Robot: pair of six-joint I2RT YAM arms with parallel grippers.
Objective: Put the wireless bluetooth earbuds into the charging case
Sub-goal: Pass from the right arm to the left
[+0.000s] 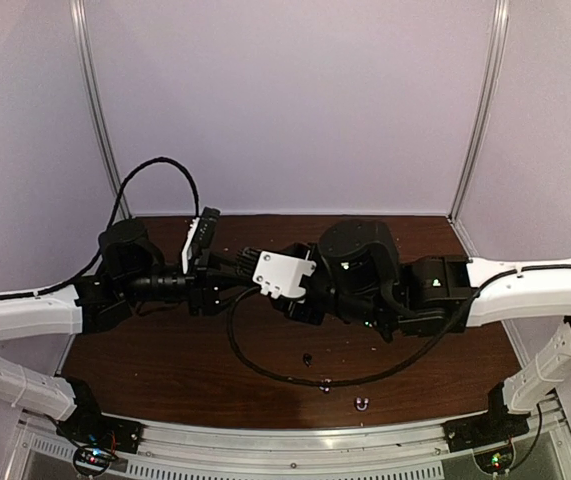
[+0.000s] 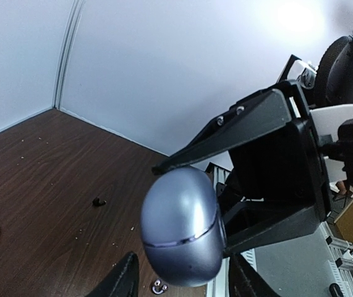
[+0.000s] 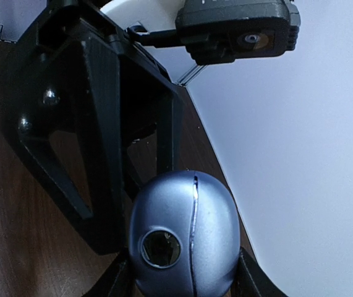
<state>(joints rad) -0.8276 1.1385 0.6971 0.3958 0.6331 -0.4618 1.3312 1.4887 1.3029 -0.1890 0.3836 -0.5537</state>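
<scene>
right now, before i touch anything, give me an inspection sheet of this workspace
surface: dark brown wooden table
job's things: blue-grey metallic egg-shaped case, closed, held above the table; small black earbud and shiny pale earbud loose on the wood
clutter: pale specks on the wood
grippers: right pincer shut on the case; left pincer flanks it, contact unclear
cables: black cable loops over the table
surroundings: plain white walls, metal corner rails
</scene>
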